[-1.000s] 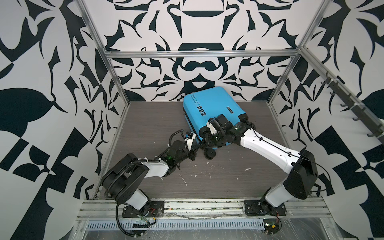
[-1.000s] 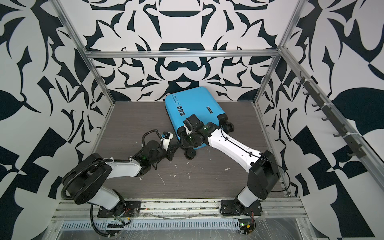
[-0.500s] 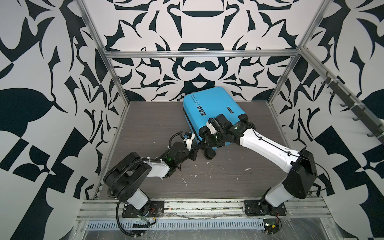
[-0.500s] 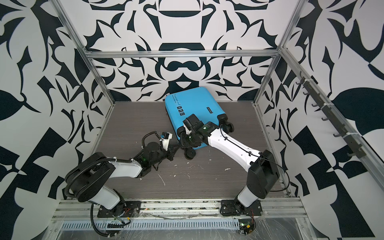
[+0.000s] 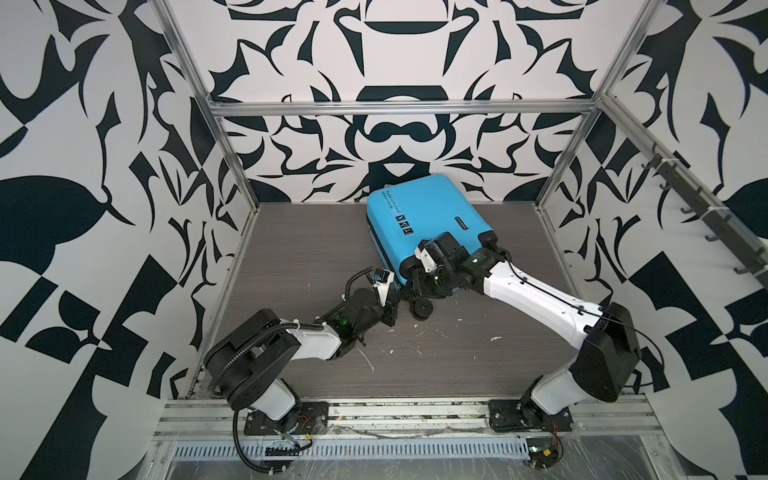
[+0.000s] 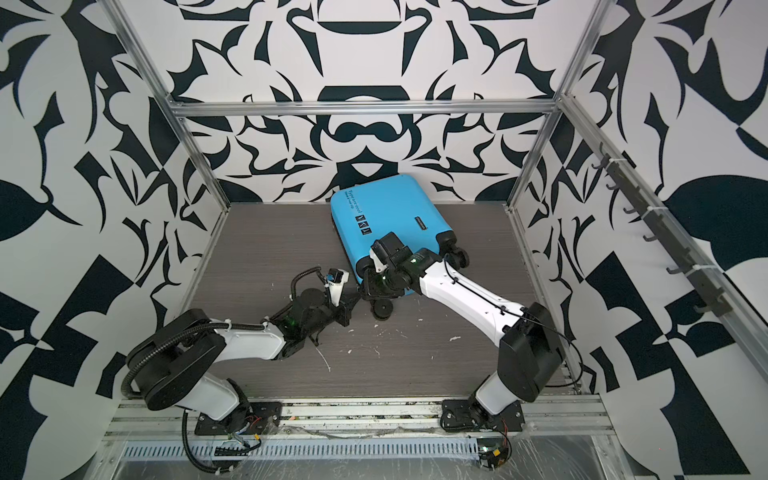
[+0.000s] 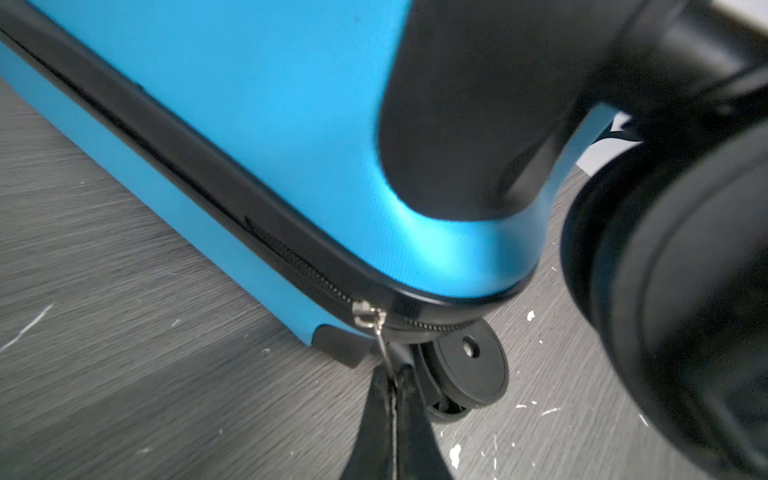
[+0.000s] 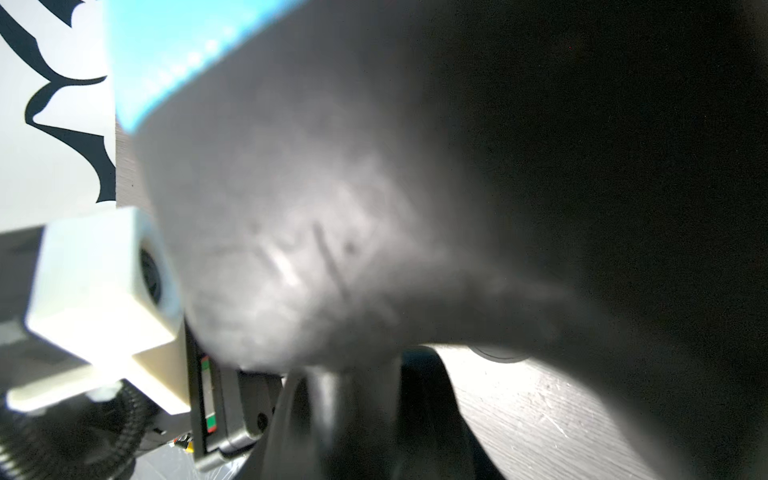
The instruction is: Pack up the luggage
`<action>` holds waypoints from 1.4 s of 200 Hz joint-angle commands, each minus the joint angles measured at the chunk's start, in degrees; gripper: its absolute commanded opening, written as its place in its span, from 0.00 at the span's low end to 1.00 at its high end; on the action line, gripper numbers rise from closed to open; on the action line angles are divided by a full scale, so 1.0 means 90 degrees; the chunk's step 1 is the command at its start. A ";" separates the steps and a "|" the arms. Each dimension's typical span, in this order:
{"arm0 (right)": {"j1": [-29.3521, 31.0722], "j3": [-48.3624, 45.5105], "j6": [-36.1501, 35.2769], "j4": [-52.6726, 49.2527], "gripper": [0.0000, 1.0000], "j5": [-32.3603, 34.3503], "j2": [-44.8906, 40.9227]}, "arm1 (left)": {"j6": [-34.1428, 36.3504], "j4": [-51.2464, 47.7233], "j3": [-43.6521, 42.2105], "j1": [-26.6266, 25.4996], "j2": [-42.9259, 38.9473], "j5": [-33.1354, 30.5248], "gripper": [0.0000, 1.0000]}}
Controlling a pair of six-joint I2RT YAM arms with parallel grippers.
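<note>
The luggage [image 5: 432, 208] [image 6: 390, 208] is a bright blue hard-shell suitcase. It lies closed on its side at the back middle of the table, with its black wheels toward me. My left gripper [image 5: 394, 305] [image 6: 352, 300] [image 7: 390, 376] is low at the near left corner. It is shut on the silver zipper pull [image 7: 376, 328], which hangs from the black zipper band. My right gripper [image 5: 417, 282] [image 6: 371, 286] [image 8: 353, 399] is at the same wheel end. Its fingers [image 8: 432, 399] are closed around the stem of a wheel mount, which is blurred up close.
One spinner wheel [image 5: 422, 309] [image 6: 383, 309] [image 7: 465, 365] rests on the grey wood-grain table [image 5: 457, 365], just beside both grippers. White flecks dot the table near the front. Patterned walls and metal posts close in the sides. A rail of hooks [image 5: 706, 216] runs along the right wall.
The left arm has shifted very slightly; both grips and the suitcase stay as they were.
</note>
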 commanded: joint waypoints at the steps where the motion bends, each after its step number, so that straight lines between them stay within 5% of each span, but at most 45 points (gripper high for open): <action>1: -0.0068 0.0656 0.0351 0.2070 0.00 0.0080 0.0207 | 0.0471 0.0959 0.0231 -0.1008 -0.0311 0.2314 0.00; 140: -0.0287 0.0537 0.0455 0.2377 0.00 -0.0094 0.0398 | 0.0556 0.0383 0.0632 -0.1369 -0.1050 0.2577 0.00; 181: -0.0288 0.0568 0.0491 0.2318 0.00 -0.0097 0.0414 | 0.0504 0.0631 0.0463 -0.1389 -0.1041 0.2230 0.00; 230: -0.0288 0.0193 0.0323 0.2149 0.00 0.0062 0.0087 | 0.0825 -0.0677 -0.0136 -0.1261 -0.2527 0.1273 0.00; 280: -0.0287 -0.0178 0.0177 0.1995 0.00 0.0231 -0.0250 | 0.1435 -0.2111 -0.0284 -0.1223 -0.3893 -0.0230 0.78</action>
